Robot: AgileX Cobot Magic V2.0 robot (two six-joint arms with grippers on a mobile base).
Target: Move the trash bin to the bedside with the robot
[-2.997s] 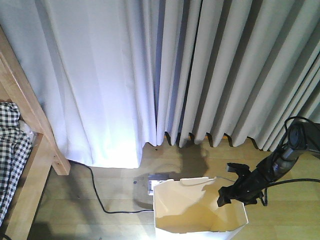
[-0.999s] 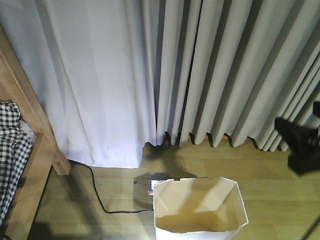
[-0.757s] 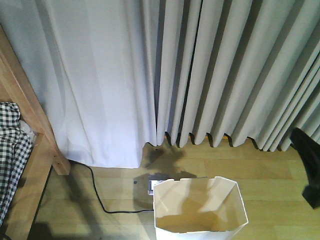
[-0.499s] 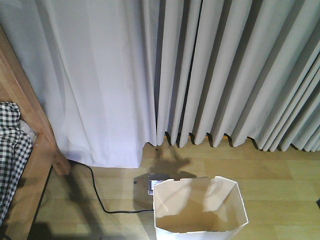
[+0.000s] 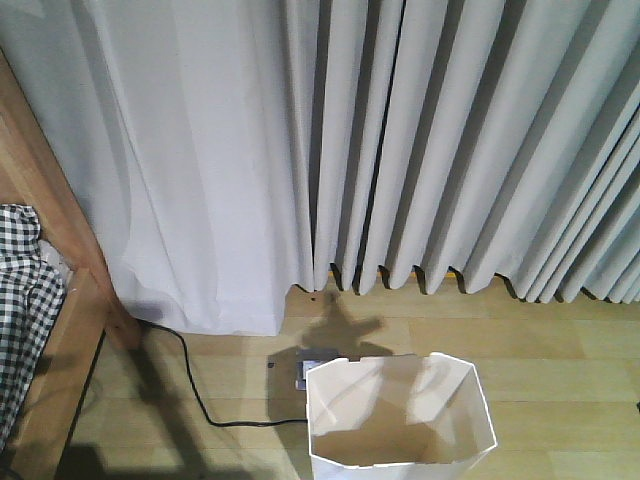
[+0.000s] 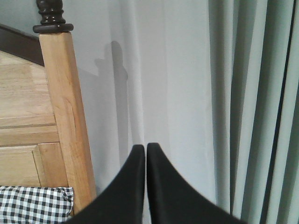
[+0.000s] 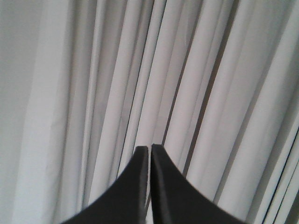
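The white trash bin (image 5: 398, 420) stands upright on the wooden floor at the bottom of the front view, mouth open and cream inside, with nothing holding it. The bed's light wooden frame (image 5: 52, 250) and checked bedding (image 5: 22, 290) fill the left edge, well left of the bin. No arm shows in the front view. My left gripper (image 6: 145, 148) is shut with nothing in it, pointing at the curtain beside the bed post (image 6: 63, 112). My right gripper (image 7: 149, 148) is shut and holds nothing, facing curtain folds.
Long pale curtains (image 5: 400, 140) hang across the whole back. A black cable (image 5: 195, 395) runs over the floor from the bed's corner to a small grey socket box (image 5: 300, 372) just behind the bin. Bare wooden floor lies to the bin's right.
The right arm, which reached into the bin's right rim three seconds ago, has lifted away and left the front view to the right. The bin has stayed in place.
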